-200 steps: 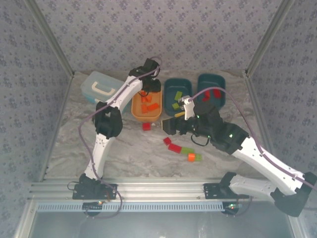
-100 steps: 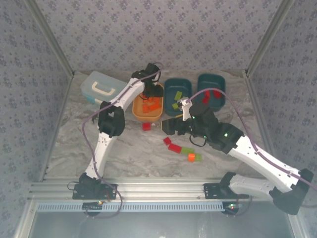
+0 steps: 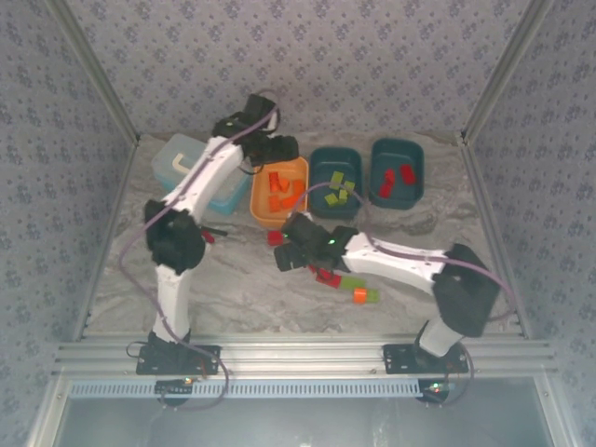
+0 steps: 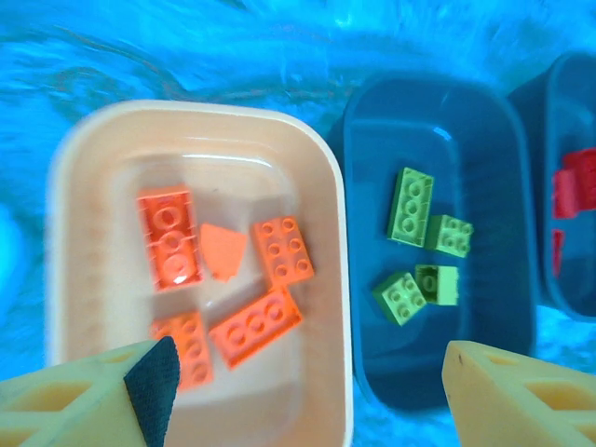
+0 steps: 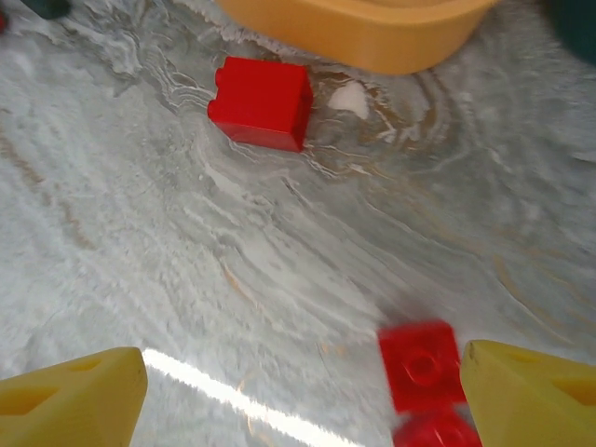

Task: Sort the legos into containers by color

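My left gripper (image 3: 277, 149) (image 4: 307, 410) hangs open over the far edge of the orange container (image 3: 277, 223) (image 4: 340, 279), with nothing between its fingers. Several orange legos (image 4: 169, 237) lie in that bin. The middle teal container (image 3: 321, 200) (image 4: 466, 326) holds green legos (image 4: 410, 205), and the right teal container (image 3: 396, 154) (image 4: 568, 270) holds red ones (image 4: 573, 182). My right gripper (image 3: 284, 251) (image 5: 298, 400) stands open low over the table. A red lego (image 3: 276, 238) (image 5: 261, 102) lies ahead of it by the orange bin. Another red lego (image 5: 421, 365) sits just inside its right finger.
A light blue case (image 3: 186, 163) with a white handle stands left of the orange bin, under my left arm. Loose red (image 3: 326, 276), green (image 3: 354, 282) and orange (image 3: 359, 296) bricks lie mid-table under my right forearm. A small red piece (image 3: 207, 237) sits beside my left arm.
My left gripper has opened over the orange bin and its arm has swung back to the left. My right arm has stretched left, bringing its gripper low beside the red brick near the orange bin.
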Controlling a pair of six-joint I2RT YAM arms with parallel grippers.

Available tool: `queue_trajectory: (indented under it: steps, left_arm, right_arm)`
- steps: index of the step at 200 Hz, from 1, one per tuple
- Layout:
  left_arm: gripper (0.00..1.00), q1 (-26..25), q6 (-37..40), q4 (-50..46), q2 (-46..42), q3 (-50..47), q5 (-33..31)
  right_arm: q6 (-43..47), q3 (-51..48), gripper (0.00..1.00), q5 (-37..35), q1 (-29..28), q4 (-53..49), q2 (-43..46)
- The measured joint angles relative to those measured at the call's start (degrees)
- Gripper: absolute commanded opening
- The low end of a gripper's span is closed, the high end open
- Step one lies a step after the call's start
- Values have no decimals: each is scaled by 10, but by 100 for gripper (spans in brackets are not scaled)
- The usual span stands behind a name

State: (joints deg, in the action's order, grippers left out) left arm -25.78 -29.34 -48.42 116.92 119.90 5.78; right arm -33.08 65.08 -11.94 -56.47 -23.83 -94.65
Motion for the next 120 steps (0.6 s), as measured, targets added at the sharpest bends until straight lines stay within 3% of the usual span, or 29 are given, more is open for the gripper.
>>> queue_trajectory:
  steps: [31,51,89,120]
  left_arm:
    - [83,46,-40,62,-231,-211,-7]
    - [84,50,-57,80,-348,-318,-9]
    - [88,43,-87,98,-516,-507,-2]
    - [88,43,-108,100,-618,-606,16]
  right_arm:
    - [-32,65,91,-29,-12,37,-117]
    - [-49,105,91,-47,-14,52,-174]
    - [-67,135,84,-74,-12,71,-230]
    - [-63,136,76,-82,-9,91,-244]
